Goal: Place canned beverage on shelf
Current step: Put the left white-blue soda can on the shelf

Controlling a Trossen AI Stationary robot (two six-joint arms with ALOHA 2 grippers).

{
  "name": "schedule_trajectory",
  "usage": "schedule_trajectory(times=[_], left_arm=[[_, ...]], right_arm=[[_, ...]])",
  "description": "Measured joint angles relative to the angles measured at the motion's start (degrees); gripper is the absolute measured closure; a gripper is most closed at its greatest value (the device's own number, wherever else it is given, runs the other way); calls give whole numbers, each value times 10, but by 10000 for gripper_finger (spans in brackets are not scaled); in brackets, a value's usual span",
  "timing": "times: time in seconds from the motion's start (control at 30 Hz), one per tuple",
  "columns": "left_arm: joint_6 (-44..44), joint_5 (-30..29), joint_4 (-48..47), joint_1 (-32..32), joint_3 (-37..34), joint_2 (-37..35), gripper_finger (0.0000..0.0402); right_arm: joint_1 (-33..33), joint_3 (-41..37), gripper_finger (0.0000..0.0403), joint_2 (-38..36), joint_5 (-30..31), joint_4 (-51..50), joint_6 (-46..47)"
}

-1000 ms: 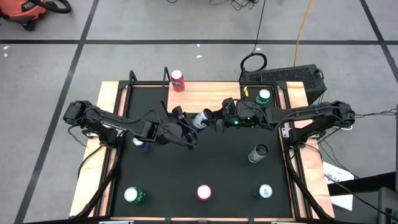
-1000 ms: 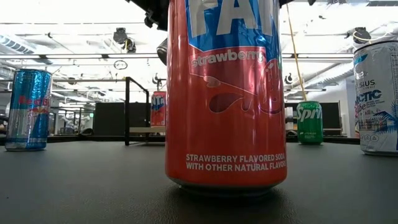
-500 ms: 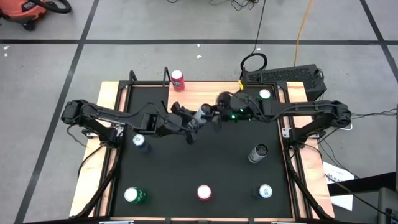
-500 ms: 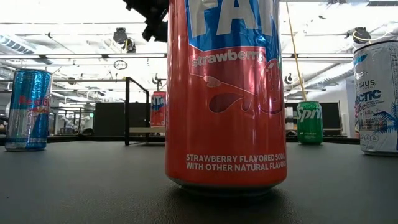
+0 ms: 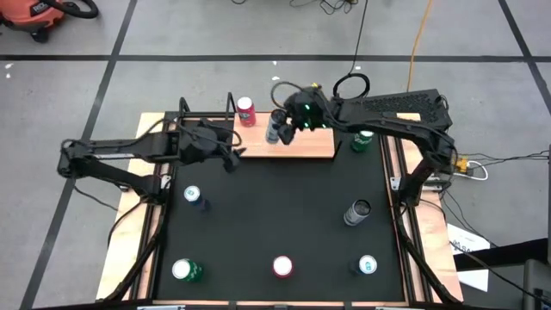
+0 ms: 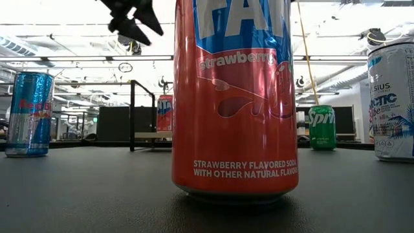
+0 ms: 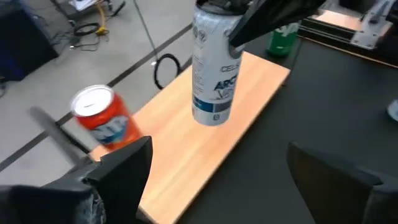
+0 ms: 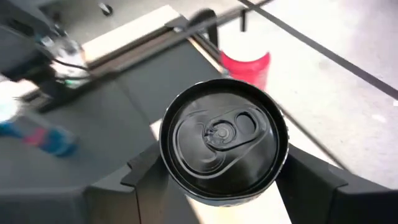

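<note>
Celsius can point(image 7: 213, 68) upright above shelf point(image 7: 205, 149), right claw point(image 5: 291, 116) gripping it

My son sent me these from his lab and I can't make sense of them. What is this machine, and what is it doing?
It is a robot with two dark arms at a black table, each ending in a two-finger pincer. One picture looks down from above, one sits at table height, and two come from cameras on the wrists. The right pincer holds a silver can upright over the wooden shelf, near a red can. The left pincer, open and empty, is beside the shelf. More cans stand on the table.
</note>
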Motion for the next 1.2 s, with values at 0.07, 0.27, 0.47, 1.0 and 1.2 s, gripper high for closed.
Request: schedule_trajectory(times=[0.07, 0.27, 0.47, 1.0, 1.2], left_arm=[[3, 0, -19, 12, 0, -11, 47], [2, 1, -97, 34, 0, -17, 66], [4, 0, -124, 37, -6, -15, 71], [33, 5, -120, 64, -7, -15, 71], [33, 6, -120, 71, -7, -15, 71]], right_arm=[[-19, 26, 168, 34, -21, -11, -12], [-57, 123, 168, 116, -54, -57, -68], [-76, 219, 168, 177, -54, -117, -122], [-114, 253, 167, 216, -103, -100, -163], [-114, 253, 167, 237, -115, -91, -166]])
